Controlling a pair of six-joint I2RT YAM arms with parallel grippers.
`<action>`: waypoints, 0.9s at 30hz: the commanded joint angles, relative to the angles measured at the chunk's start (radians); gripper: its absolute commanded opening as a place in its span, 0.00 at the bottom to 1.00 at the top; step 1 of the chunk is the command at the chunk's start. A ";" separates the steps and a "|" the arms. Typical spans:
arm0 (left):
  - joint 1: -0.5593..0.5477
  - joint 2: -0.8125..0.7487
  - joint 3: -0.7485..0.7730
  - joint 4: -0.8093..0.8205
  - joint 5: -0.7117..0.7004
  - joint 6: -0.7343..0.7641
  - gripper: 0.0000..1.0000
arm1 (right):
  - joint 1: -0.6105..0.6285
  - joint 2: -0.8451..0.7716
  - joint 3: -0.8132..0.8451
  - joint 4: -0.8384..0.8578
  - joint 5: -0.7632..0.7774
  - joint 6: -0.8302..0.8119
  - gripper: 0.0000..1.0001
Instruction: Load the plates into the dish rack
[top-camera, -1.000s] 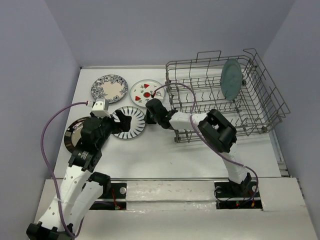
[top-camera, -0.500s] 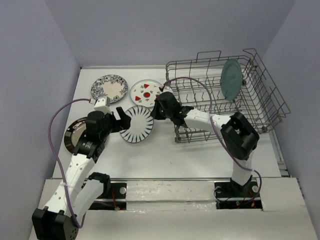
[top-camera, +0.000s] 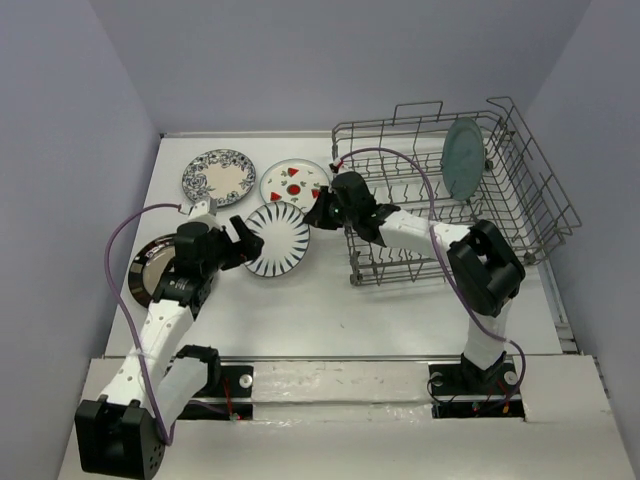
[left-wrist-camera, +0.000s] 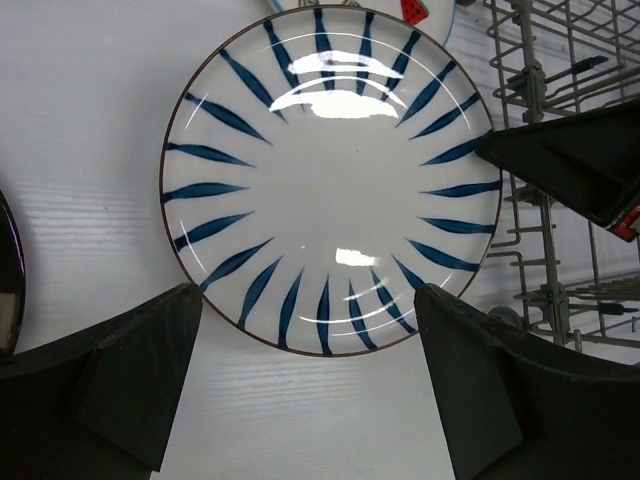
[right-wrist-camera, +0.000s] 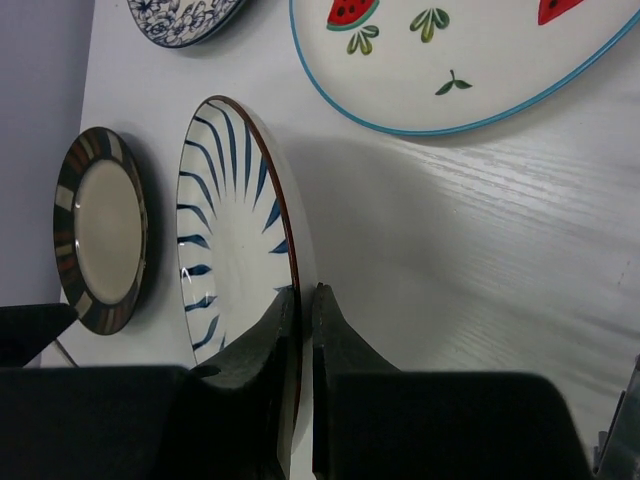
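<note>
The right pincer is closed tight on the rim of the radial-striped plate, one finger above the rim and one beneath it, at the edge nearest the dish rack. In the right wrist view a shadow lies under the plate on that side, so the gripped edge looks raised off the table while the far edge stays low. An edge hold of this kind suits the job: a plate has to go into the rack on edge, between the upright tines, and a thin rim is the only part a narrow pincer can take.

The left pincer stands wide open at the opposite side of the same plate, its two fingers flanking the near rim without touching it. It seems to be moving in to take the plate's free edge while the other arm holds it.

The teal-grey plate already stands upright at the far right of the rack. The floral plate, the fruit-marked plate and the dark plate lie flat on the table, left of the rack. So the task is early, with one plate loaded and the second in hand.
</note>
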 joint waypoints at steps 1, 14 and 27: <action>0.031 -0.021 -0.081 0.073 0.011 -0.138 0.99 | -0.006 -0.060 0.001 0.174 -0.058 0.062 0.07; 0.060 0.051 -0.236 0.260 -0.056 -0.280 0.99 | -0.055 -0.103 -0.037 0.257 -0.173 0.120 0.07; 0.098 0.088 -0.316 0.647 0.113 -0.389 0.88 | -0.064 -0.104 -0.063 0.352 -0.294 0.208 0.07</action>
